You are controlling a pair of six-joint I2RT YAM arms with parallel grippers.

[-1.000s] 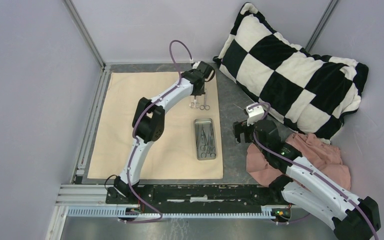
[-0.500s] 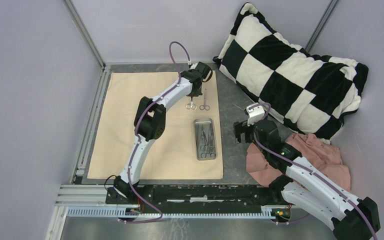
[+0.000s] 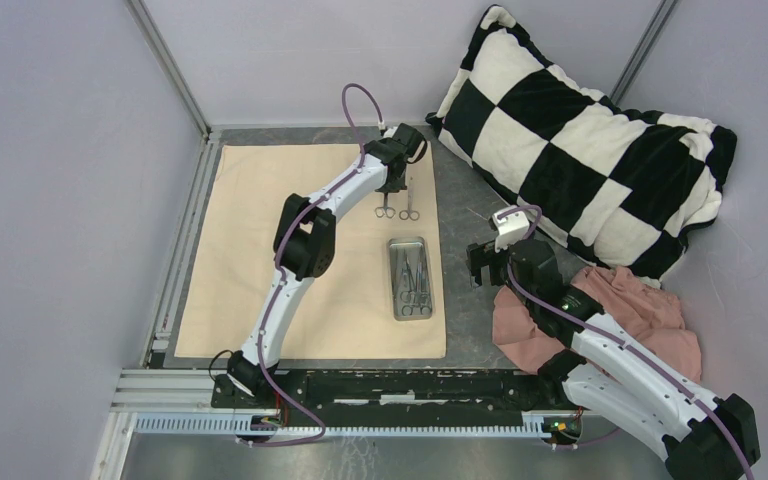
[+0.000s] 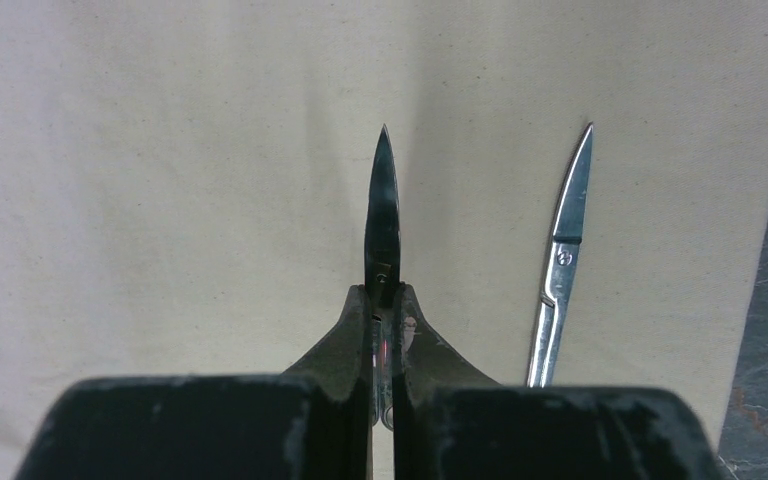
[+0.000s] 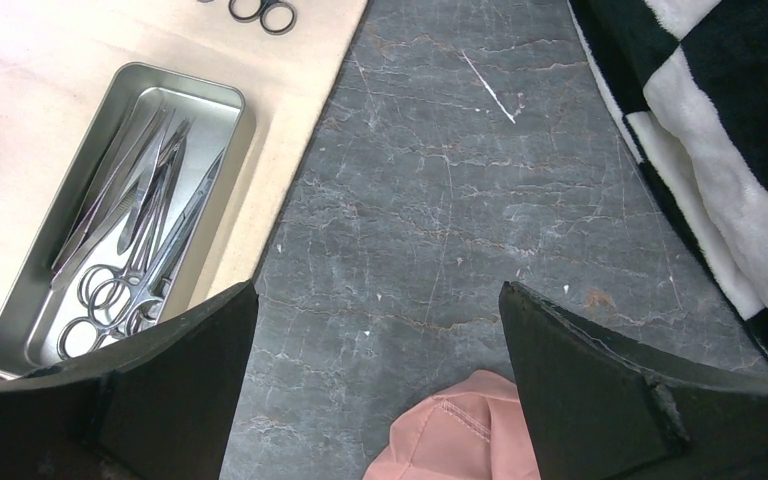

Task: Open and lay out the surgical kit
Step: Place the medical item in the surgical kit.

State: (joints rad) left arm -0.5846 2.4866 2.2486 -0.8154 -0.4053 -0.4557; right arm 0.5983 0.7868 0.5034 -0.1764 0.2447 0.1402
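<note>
Your left pincer (image 4: 381,300) is clamped on slim, shiny steel scissors (image 4: 382,210) at the far right corner of the flat, matte beige cloth (image 3: 260,250), with a second pair (image 4: 563,260) just beside them. Your right pincer (image 5: 377,300) gapes wide over the veined grey tabletop (image 5: 440,200), near the round-cornered metal tray (image 5: 20,340) of ring-handled instruments (image 5: 130,250) by the cloth's right edge.

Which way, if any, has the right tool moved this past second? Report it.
No. The right tool hangs open just right of the tray, at the same spot beside it as before.
</note>
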